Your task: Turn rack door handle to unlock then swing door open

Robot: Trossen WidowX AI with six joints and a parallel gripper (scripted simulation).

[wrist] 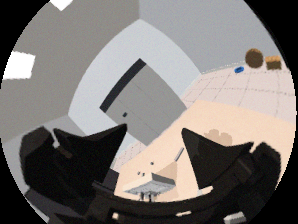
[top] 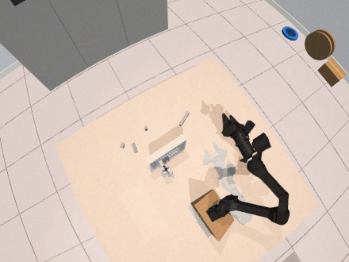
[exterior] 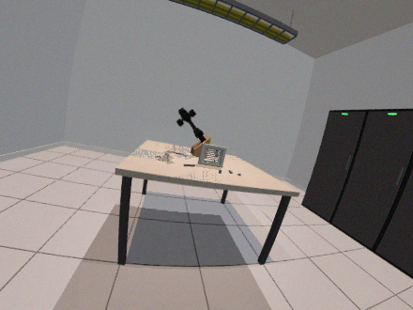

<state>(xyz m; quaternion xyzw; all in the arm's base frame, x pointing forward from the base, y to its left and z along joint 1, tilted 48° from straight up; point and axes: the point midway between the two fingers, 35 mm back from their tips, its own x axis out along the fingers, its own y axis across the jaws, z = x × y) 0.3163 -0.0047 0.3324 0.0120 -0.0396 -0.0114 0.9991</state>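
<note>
The rack (top: 168,150) (exterior: 212,155) (wrist: 150,181) is a small pale frame standing upright on the table (top: 131,206) (exterior: 211,182). Its slatted grey front appears flush with the frame; no swung-out door can be made out. A small metallic handle assembly (top: 166,170) sticks out near one end of the front; its exact turn is too small to tell. My gripper (top: 228,115) (exterior: 182,113) (wrist: 154,128) is open and empty, raised high and well to the right of the rack in the top view, touching nothing.
The arm's base stands on a wooden block (top: 219,228) (exterior: 195,148). Behind the rack lie a grey bar (top: 184,118) (exterior: 189,165) (wrist: 179,154), a short block (top: 135,148) and two tiny pieces, one a small cube (top: 146,128). Grey cabinets (top: 103,32) (exterior: 347,160) stand beyond the table.
</note>
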